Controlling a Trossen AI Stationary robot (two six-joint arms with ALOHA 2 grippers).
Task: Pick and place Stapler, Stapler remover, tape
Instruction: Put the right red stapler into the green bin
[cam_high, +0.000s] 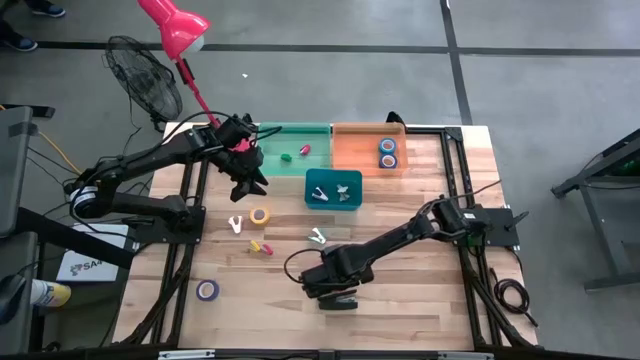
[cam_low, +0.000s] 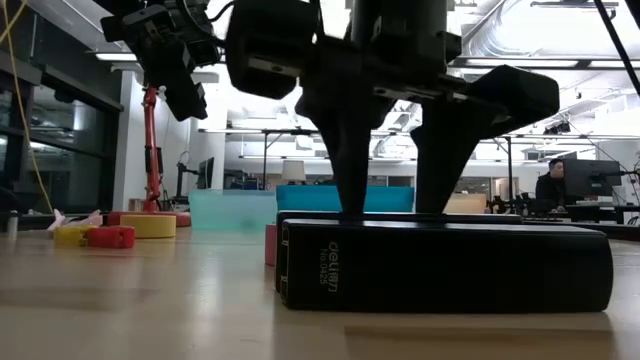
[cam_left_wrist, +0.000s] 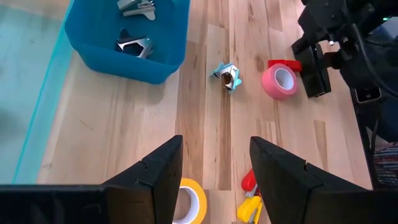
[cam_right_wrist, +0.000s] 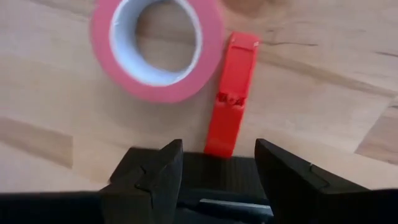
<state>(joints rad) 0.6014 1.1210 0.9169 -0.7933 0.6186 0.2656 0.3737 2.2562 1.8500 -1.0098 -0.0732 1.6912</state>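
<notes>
High view: right gripper low over the black stapler near the table's front edge; left gripper waits by the green tray.

Low view: stapler flat on the table, right fingers spread along its length.

Left wrist view: left gripper spread, empty, above the yellow tape.

Right wrist view: pink tape just beyond.

Step, judged: grasping the stapler; next, close and lift.

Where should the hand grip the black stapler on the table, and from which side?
Probably across the middle of its long body, coming from straight above. The stapler lies flat on the wood, long and slim, so its two narrow sides suit a pinch. The right hand is already over it, fingers open but spaced along its length.
</notes>
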